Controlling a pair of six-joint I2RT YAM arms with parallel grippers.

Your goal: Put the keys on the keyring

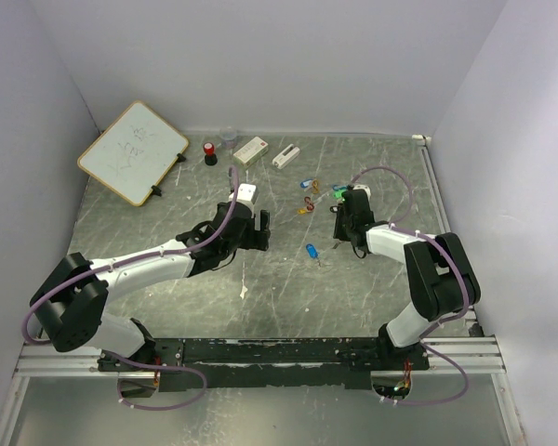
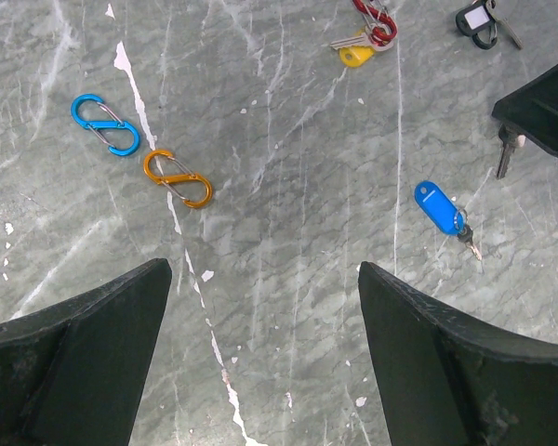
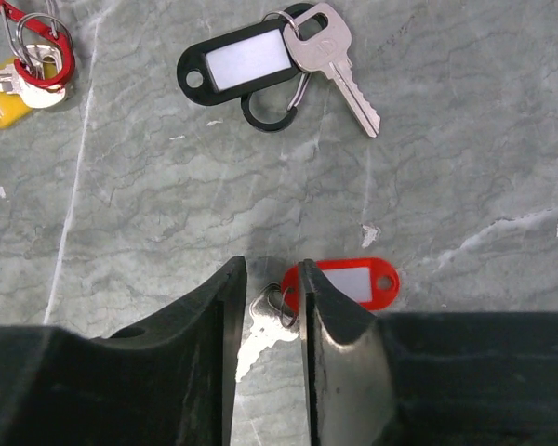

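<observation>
Right tool (image 3: 272,271), narrowed astride the silver key (image 3: 260,321) of the red tag (image 3: 358,282), flat on the tabletop (image 3: 167,204); whether it grips, you cannot tell. Left tool (image 2: 265,279) stands wide, empty. Risk: you pinch only the thin head, and the key pivots or slips free.

We note the black tag (image 3: 246,60) at 12 o'clock: glossy plastic; its key (image 3: 339,65), bright smooth metal; the table (image 3: 149,204), matt, veined stone-look.
</observation>
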